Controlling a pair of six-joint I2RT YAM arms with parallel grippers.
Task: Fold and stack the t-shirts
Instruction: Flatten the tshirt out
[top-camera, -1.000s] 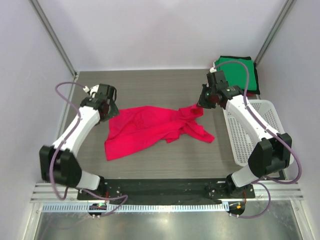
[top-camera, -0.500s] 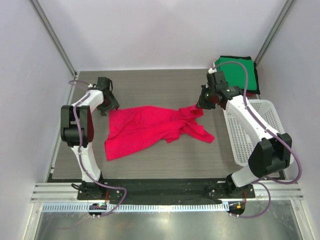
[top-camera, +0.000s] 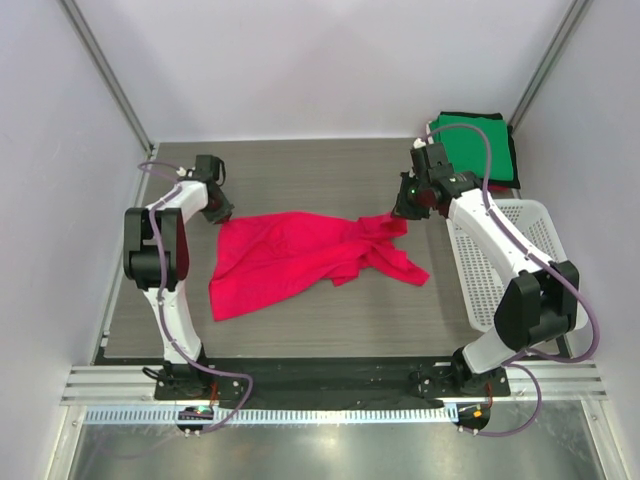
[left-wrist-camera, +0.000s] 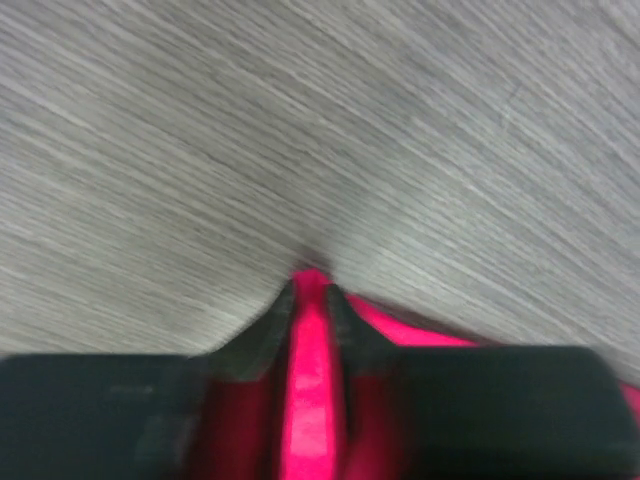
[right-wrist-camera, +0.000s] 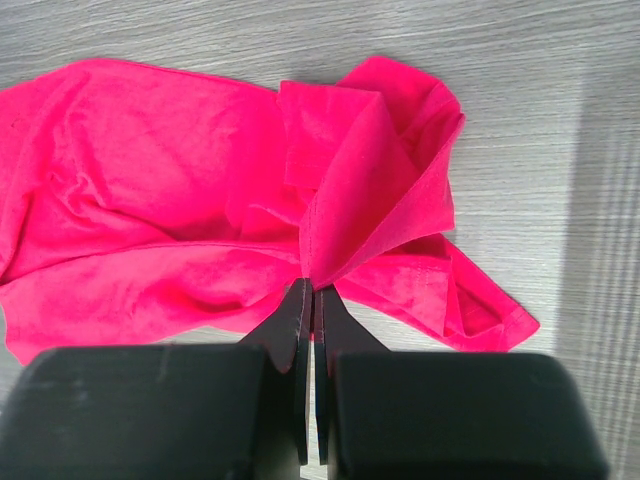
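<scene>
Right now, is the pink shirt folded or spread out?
Spread out, not folded: the pink shirt lies wrinkled, left claw and right claw pinching its ends.

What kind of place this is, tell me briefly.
Likely a robotics lab cell: two arms bolted at a wood-grain table, bare white walls with metal posts around it.
</scene>
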